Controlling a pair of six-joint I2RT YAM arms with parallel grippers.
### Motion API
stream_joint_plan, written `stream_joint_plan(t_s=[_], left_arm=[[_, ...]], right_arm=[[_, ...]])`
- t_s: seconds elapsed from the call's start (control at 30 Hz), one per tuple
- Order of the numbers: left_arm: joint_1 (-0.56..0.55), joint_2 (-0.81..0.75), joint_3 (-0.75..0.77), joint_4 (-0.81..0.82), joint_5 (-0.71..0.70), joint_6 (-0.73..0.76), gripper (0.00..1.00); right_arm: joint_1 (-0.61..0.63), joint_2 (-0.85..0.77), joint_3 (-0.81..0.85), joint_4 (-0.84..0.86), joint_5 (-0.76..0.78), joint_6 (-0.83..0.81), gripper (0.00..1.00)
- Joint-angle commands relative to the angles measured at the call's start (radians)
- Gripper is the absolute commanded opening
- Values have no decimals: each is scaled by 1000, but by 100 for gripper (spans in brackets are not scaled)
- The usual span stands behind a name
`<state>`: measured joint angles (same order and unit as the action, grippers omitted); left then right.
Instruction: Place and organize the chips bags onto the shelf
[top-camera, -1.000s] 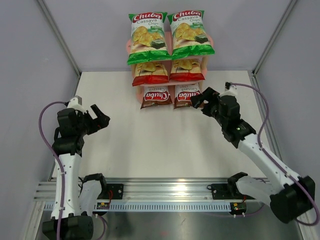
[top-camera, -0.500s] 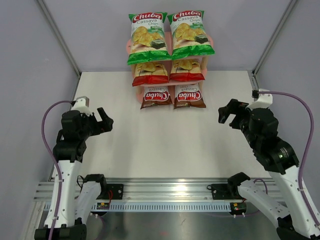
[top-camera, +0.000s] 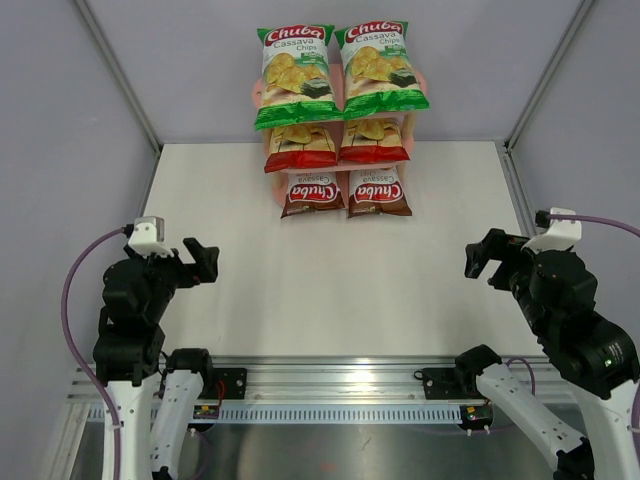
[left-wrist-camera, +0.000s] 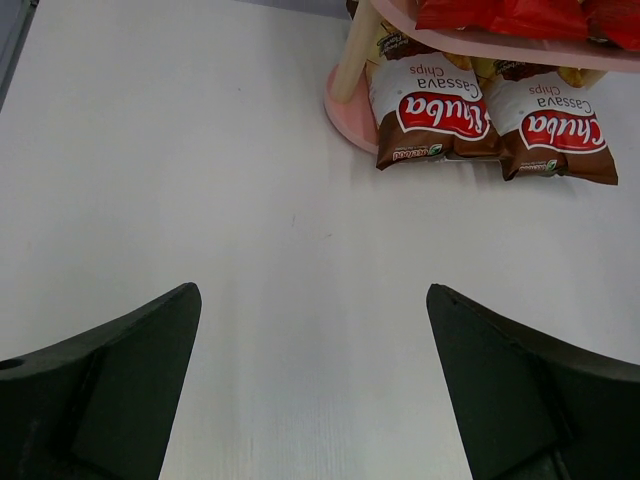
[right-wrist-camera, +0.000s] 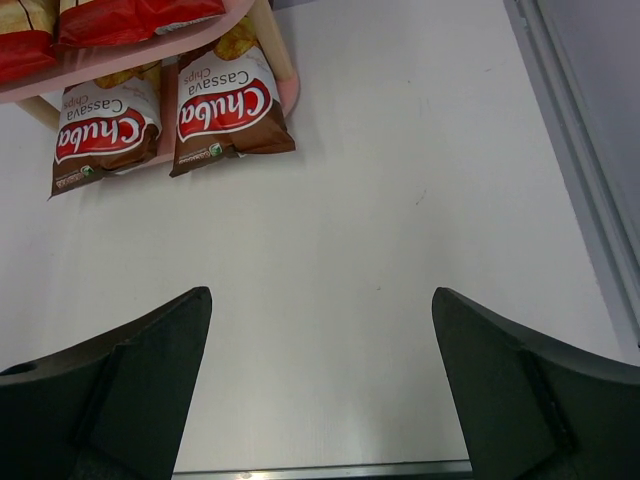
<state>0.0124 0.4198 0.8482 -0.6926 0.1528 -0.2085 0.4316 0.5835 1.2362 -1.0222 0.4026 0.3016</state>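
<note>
Brown chips bags (top-camera: 312, 193) on shelf (left-wrist-camera: 345, 112), long axes front-to-back, tops nearward

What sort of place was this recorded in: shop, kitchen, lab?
Most likely a lab test cell, not a shop: grey panel walls enclose a white table, an aluminium rail runs along its near edge, and one small pink shelf holds chips bags.

The left arm (top-camera: 130, 300) and right arm (top-camera: 560, 295) pair black joint housings with white link shells, bolted to a silver slotted rail (top-camera: 330, 395). A purple cable (top-camera: 610, 220) trails from each wrist. Their jaws are matte black wedges.
</note>
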Motion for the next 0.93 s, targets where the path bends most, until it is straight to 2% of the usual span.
stream_joint_plan(t_s=[0.0, 0.57, 0.9], left_arm=[[-5, 1, -11, 31, 28, 29, 99], [-43, -26, -66, 68, -19, 9, 99], [-49, -22, -67, 65, -39, 4, 99]], right_arm=[[-2, -13, 3, -26, 56, -41, 99], [-1, -47, -98, 47, 25, -41, 99], [-2, -48, -96, 48, 25, -48, 100]])
